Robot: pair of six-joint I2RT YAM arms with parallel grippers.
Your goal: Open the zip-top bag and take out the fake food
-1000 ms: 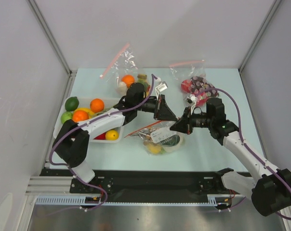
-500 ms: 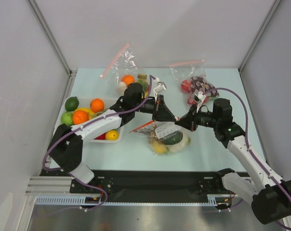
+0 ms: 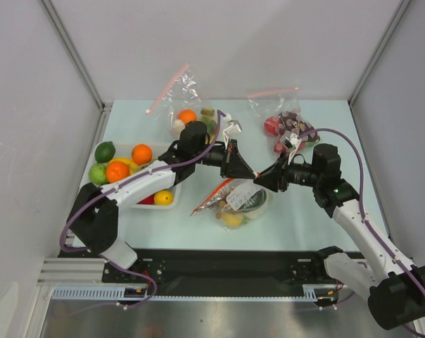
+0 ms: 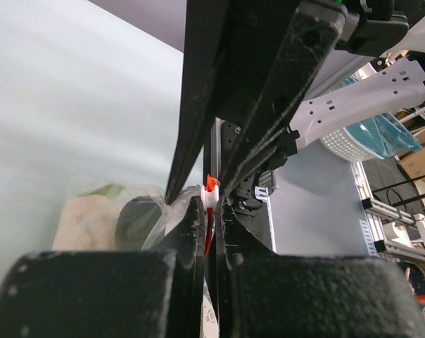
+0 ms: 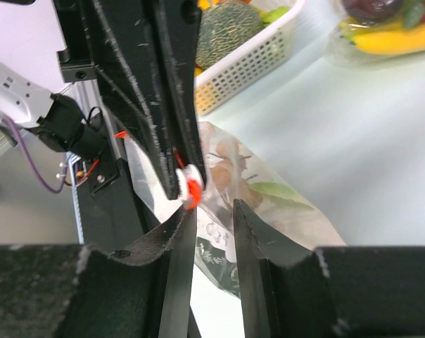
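The left gripper (image 4: pixel 211 209) kept its jaws clamped on the red rim of the zip-top bag (image 3: pixel 240 202) at centre frame while the right gripper (image 5: pixel 212 211), part open and empty, was close to the rim, probably about to grip it.

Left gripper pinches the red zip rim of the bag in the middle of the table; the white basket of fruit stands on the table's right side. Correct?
No. The white basket stands on the left side of the table, as the top external view shows. The rest holds: the left gripper pinches the red zip rim of the zip-top bag in the middle.
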